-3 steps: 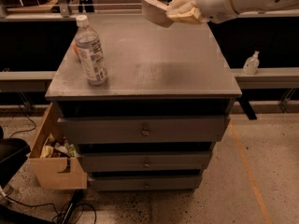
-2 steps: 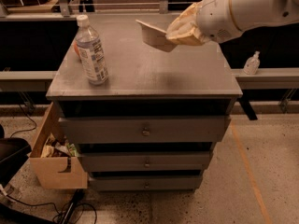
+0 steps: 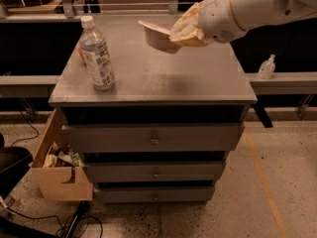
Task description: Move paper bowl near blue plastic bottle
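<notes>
Bowl's up in the air over the cabinet

Jaws clamped on the paper bowl (image 3: 157, 37) by its right side. The gripper (image 3: 174, 33) holds it tilted above the back of the grey cabinet top (image 3: 163, 81), well apart from the blue plastic bottle (image 3: 96, 56) standing upright at the left.

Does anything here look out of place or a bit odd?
Yes: a cardboard box full of clutter sits askew on the floor beside the cabinet. Also, the gripper holds the paper bowl tilted in mid-air.

Matt paper bowl (image 3: 156, 38) gripped by cloth-wrapped end effector (image 3: 182, 33) above matt metal cabinet (image 3: 163, 81).
</notes>
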Motion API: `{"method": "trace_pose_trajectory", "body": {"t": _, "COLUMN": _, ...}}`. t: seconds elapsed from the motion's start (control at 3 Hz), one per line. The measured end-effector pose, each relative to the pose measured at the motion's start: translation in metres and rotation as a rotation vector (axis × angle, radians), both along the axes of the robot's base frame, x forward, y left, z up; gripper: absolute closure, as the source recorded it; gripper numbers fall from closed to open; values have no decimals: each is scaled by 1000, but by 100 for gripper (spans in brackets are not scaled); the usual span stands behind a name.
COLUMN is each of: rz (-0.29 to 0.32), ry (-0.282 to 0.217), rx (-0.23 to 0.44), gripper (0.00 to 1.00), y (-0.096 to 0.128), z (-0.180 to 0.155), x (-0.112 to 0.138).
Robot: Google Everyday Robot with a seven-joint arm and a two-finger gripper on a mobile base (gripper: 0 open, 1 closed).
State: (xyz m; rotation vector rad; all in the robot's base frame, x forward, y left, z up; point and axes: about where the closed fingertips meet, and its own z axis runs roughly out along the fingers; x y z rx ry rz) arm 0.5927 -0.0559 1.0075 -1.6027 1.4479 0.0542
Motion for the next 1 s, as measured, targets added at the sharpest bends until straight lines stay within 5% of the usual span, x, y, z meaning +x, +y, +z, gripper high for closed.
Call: {"method": "trace_pose_trajectory", "body": {"t": 1.0, "rz": 84, "ry": 1, "rx": -248, "gripper": 100, "y": 10, "z": -87, "x": 6}}
